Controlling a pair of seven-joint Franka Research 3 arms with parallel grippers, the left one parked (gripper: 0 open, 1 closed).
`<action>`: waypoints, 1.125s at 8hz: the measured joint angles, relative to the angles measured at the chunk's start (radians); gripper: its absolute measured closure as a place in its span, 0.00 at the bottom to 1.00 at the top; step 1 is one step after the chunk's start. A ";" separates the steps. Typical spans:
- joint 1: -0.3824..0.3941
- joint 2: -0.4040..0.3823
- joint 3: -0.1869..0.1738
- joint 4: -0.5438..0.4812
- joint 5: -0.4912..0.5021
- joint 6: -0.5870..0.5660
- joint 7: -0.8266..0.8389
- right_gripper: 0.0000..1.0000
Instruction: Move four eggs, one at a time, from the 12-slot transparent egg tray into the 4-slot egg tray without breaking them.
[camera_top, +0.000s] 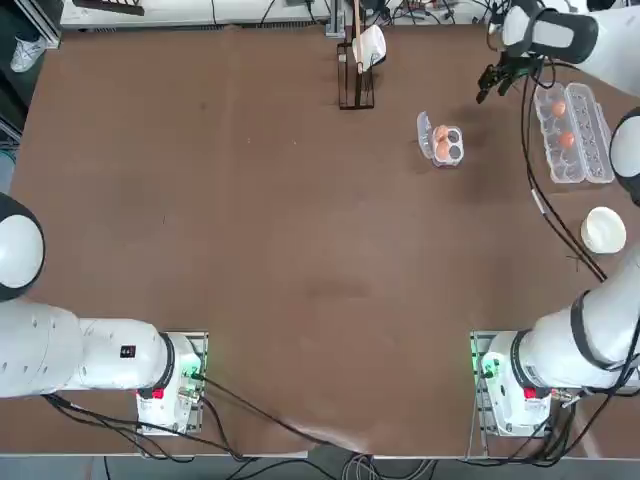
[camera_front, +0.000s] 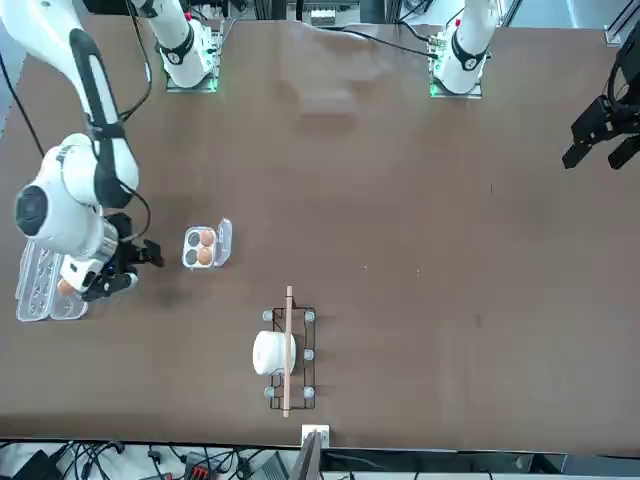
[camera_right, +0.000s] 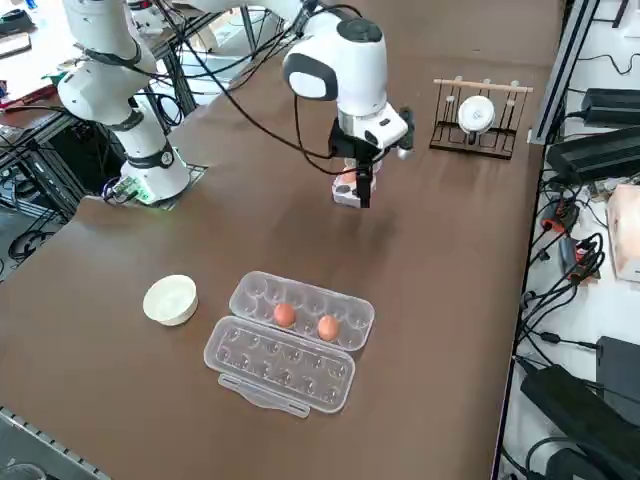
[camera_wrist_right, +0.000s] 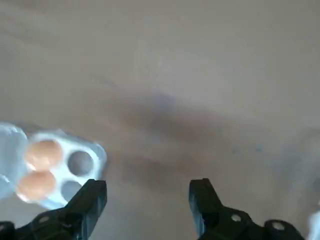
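While the right hand (camera_top: 497, 82) hangs above bare counter (camera_top: 280, 230) with fingers (camera_wrist_right: 92, 197) spread apart and nothing between them, it sits between the 4-slot egg tray (camera_top: 446, 143) and the 12-slot transparent egg tray (camera_top: 573, 133), nearer the 4-slot tray and a bit farther from the robot than it; 4-slot tray has two eggs (camera_top: 441, 141) in the two cups of one row, other two cups empty, small lid flap (camera_top: 424, 128) open on the side away from the 12-slot tray; wrist view shows same tray (camera_wrist_right: 60, 167) just beside one fingertip, two eggs (camera_wrist_right: 40, 167) in it; 12-slot tray lies open well apart from the 4-slot tray, at the counter's right edge, two eggs (camera_right: 305, 321) in one row with an empty cup between them, clear lid (camera_right: 280, 368) laid flat next to it; white bowl (camera_top: 603, 229) near the 12-slot tray, on its robot side; wire rack (camera_top: 356, 75) with a white cup (camera_top: 369, 45) sits on the far side of the 4-slot tray from the 12-slot tray
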 joint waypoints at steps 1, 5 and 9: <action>-0.042 -0.001 -0.001 0.000 -0.009 -0.002 -0.153 0.00; -0.186 0.020 -0.003 0.029 -0.116 0.005 -0.673 0.00; -0.258 0.076 -0.003 0.096 -0.121 0.017 -0.993 0.00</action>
